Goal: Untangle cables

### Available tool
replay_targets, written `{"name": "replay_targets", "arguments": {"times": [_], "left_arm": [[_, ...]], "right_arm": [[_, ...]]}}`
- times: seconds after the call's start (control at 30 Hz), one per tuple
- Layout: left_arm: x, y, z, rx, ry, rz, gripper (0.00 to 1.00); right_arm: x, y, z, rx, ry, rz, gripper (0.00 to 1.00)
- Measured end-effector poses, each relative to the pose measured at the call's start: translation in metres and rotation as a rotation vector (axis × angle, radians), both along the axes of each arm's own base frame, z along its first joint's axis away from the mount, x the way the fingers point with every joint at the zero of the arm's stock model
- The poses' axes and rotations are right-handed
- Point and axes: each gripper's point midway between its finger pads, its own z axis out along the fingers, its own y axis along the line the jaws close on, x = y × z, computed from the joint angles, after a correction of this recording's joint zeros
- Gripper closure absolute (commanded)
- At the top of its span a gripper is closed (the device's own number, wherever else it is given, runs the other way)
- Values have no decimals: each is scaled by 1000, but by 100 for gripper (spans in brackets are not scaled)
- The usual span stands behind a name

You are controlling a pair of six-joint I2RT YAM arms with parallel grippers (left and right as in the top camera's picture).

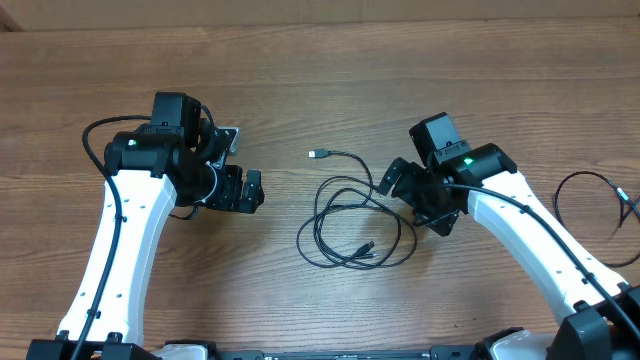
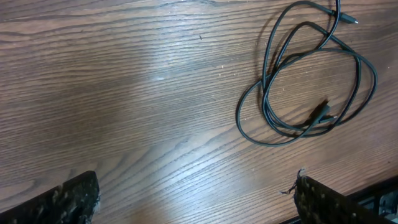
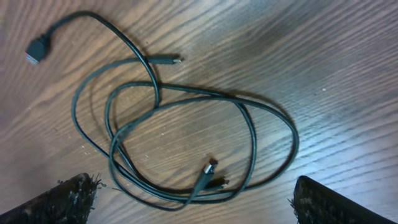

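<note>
The left gripper (image 1: 247,190) hung released, its rough black pads spread wide over the streaked wood-grain table (image 1: 300,80), holding nothing. At the table's middle lay the cables (image 1: 364,248): thin, smooth black cords coiled in loose, overlapping oval loops. A silver-tipped plug (image 1: 312,154) trailed off to the upper left, and two small plug ends rested inside the coil. The right gripper (image 1: 393,180) was released too, jaws wide, just beside the coil's right edge. Far right, a separate cord (image 1: 585,178) curved in an open loop.
</note>
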Motion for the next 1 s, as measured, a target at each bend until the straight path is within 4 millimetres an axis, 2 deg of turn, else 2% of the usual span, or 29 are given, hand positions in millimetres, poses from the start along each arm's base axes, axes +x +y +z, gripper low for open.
{"name": "replay_targets", "arguments": {"times": [0.3, 0.37, 0.43, 0.5, 0.67, 0.77, 0.9, 1.0], "left_arm": [[0, 0, 0, 0, 0, 0, 1], [0, 0, 0, 0, 0, 0, 0], [0, 0, 0, 0, 0, 0, 1], [0, 0, 0, 0, 0, 0, 0], [0, 0, 0, 0, 0, 0, 0], [0, 0, 0, 0, 0, 0, 0], [0, 0, 0, 0, 0, 0, 0], [0, 0, 0, 0, 0, 0, 0]], "right_arm": [[10, 4, 3, 18, -37, -16, 1], [11, 4, 3, 21, -43, -15, 6], [13, 6, 4, 29, -48, -20, 16], [13, 9, 5, 49, -45, -29, 22], [18, 20, 9, 107, -58, -40, 23], [20, 32, 12, 131, -82, -16, 23], [24, 59, 19, 171, -144, 46, 25], [24, 78, 14, 179, -162, 95, 39]]}}
